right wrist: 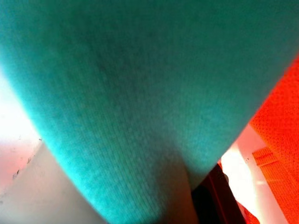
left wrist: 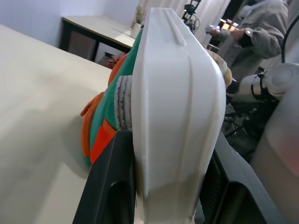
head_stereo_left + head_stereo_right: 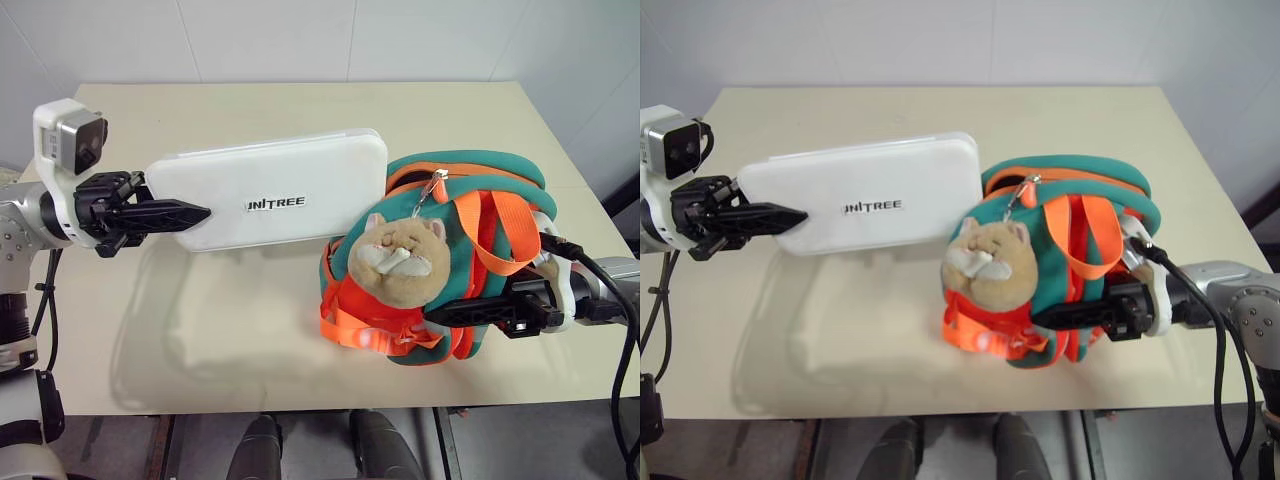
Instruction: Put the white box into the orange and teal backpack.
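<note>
The white box (image 3: 270, 190), flat with dark lettering on top, hangs above the table. My left gripper (image 3: 192, 213) is shut on its left end. In the left wrist view the box (image 2: 177, 116) stands edge-on between the two black fingers (image 2: 110, 186). Its right end reaches the open top of the orange and teal backpack (image 3: 470, 175), which sits on the table's right side with a tan plush hamster (image 3: 400, 260) on its front. My right gripper (image 3: 440, 317) is shut on the backpack's lower teal trim (image 1: 140, 93).
The beige table (image 3: 200, 350) has its front edge close below the backpack and its right edge just beyond my right arm. A white wall stands behind it. The left wrist view shows a person (image 2: 266, 32) and another table (image 2: 93, 28) in the background.
</note>
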Motion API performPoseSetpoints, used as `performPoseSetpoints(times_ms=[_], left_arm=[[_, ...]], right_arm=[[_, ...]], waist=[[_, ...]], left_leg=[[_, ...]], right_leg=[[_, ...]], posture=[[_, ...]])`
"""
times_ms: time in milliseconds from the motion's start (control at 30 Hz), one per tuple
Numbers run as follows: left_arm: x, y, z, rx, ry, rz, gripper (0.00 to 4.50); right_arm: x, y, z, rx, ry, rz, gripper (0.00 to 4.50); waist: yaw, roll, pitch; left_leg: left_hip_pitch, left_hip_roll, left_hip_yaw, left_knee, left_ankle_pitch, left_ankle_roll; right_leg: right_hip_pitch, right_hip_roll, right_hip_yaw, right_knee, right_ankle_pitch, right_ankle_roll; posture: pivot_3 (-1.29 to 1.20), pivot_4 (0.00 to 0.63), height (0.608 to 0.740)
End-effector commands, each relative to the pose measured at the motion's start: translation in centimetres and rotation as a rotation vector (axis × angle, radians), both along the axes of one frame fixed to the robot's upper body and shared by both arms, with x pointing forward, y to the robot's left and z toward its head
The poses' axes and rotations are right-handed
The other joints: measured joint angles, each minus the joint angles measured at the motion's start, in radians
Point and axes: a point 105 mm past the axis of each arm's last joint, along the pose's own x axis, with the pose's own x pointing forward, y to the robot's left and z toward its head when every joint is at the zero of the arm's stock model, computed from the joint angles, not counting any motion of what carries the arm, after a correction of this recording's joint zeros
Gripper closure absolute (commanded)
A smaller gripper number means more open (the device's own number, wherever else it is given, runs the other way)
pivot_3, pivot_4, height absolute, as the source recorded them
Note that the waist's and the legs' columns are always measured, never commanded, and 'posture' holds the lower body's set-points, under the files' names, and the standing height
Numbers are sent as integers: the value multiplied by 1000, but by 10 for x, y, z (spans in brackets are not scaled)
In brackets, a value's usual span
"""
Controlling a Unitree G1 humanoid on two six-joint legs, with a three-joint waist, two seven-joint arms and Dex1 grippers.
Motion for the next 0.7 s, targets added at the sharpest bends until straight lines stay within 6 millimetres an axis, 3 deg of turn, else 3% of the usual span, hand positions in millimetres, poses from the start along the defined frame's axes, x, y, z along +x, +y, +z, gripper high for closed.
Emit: performPoseSetpoints(times_ms=[33,433,567,700], left_arm=[[-9,-13,5,25,-79,-91,3195],[20,-23,-16,264,-288,-45,3195],[33,-43,-5,266,-357,-32,3195],[28,-74,5,220,-381,-126,3195]], right_arm=[[-2,2,8,18,-49,13,4482],[-3,3,7,23,-54,5,4482],[-4,4,4,26,-53,1,4482],[-3,7,3,33,-56,-1,4482]], waist=[[1,0,0],[3,0,0],[9,0,0],[20,0,0]], left_leg=[[0,0,0,0,0,0],[0,0,0,3,0,0],[0,0,0,4,0,0],[0,0,0,6,0,0]], right_leg=[[0,0,0,0,0,0],[0,0,0,2,0,0],[0,1,0,3,0,0],[2,1,0,3,1,2]], posture=[[0,150,740],[0,150,740],[0,150,740],[0,150,740]])
